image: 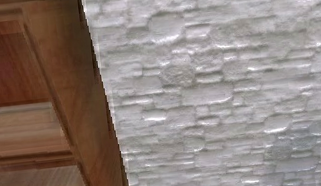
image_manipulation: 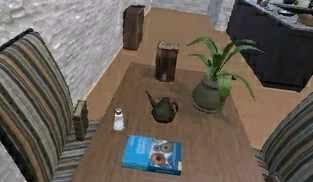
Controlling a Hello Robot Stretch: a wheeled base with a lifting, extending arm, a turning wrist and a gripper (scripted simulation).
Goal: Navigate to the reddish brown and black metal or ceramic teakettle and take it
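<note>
A small dark teakettle (image_manipulation: pixel 160 107) with a spout and an arched handle stands near the middle of a long wooden table (image_manipulation: pixel 216 157) in the arm side view. Its colour looks dark brown to black. A white shaker (image_manipulation: pixel 118 120) stands just left of it, nearer to me, and a potted green plant (image_manipulation: pixel 213 86) stands to its right.
A blue book (image_manipulation: pixel 153 153) lies on the table's near part and a brown box (image_manipulation: pixel 166 60) stands at its far end. Striped chairs (image_manipulation: pixel 23 97) (image_manipulation: pixel 309 139) flank the table. A dark counter (image_manipulation: pixel 277 42) stands at the back right. A white stone wall (image: pixel 218 84) and a wooden shelf unit (image: pixel 73 91) stand close ahead.
</note>
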